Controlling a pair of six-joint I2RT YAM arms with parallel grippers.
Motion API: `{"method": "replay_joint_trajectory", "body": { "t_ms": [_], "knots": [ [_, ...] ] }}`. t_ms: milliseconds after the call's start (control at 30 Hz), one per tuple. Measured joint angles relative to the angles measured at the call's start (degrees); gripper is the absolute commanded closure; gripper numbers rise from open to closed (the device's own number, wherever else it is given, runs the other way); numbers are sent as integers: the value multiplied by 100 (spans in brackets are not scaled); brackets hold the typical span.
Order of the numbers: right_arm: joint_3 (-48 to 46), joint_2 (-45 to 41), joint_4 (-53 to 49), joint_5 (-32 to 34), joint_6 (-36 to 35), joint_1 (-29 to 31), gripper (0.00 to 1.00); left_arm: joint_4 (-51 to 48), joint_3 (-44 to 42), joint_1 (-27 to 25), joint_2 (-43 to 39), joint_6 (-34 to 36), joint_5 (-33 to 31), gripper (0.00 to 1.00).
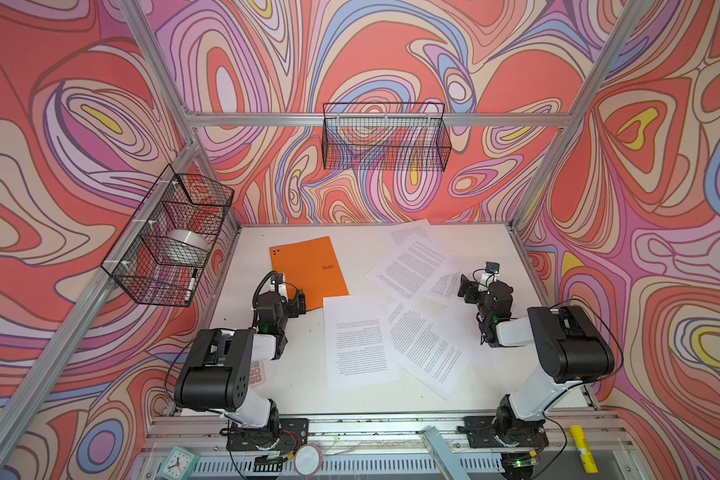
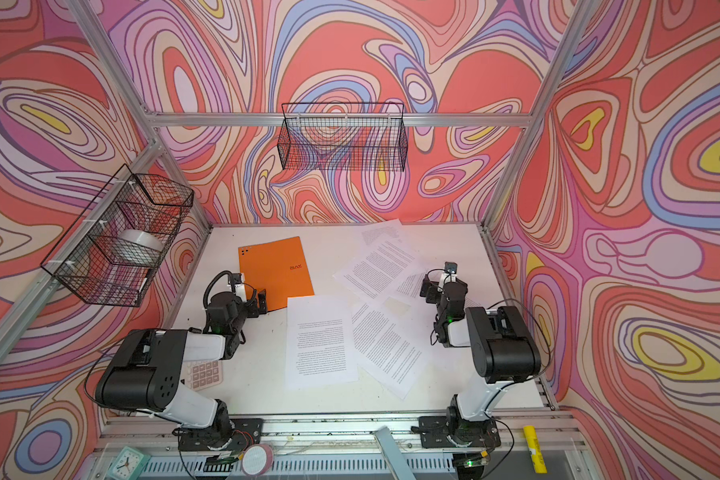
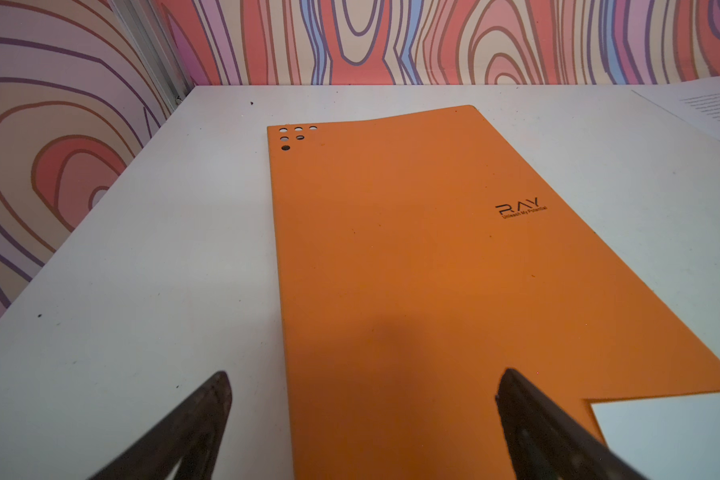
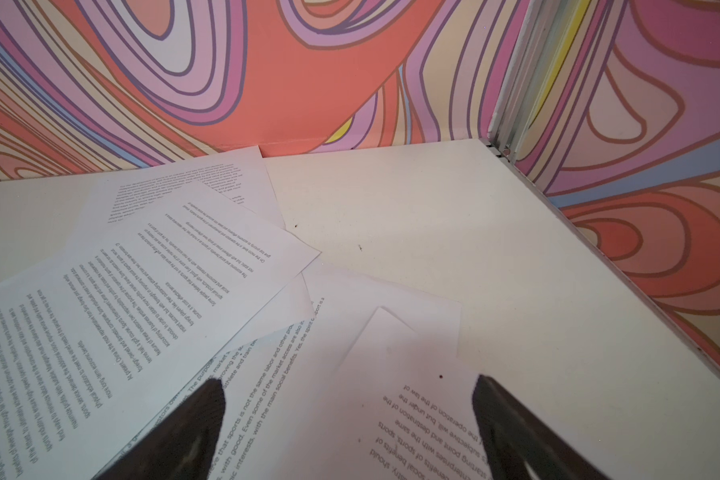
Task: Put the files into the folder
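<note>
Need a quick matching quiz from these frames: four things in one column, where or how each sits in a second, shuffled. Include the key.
Things:
1. folder
2. calculator
3. right gripper
4. whitish roll

Places or states:
a. inside the wire basket on the left side
b. closed, orange side up, flat on the table
c. jaws open, over the files
d. partly hidden under the left arm

Pairs: 1-b, 2-d, 3-c, 4-a
</note>
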Motion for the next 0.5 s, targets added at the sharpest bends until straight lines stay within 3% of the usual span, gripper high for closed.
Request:
{"method": "replay_joint_trajectory", "body": {
  "t_ms": [400,500],
  "knots": [
    [0,0,0,0,0,0,2,2,0,68,0,-24,48,0],
    [0,0,0,0,0,0,2,-601,184,35,-173,-37,-240,0]
  ]
}}
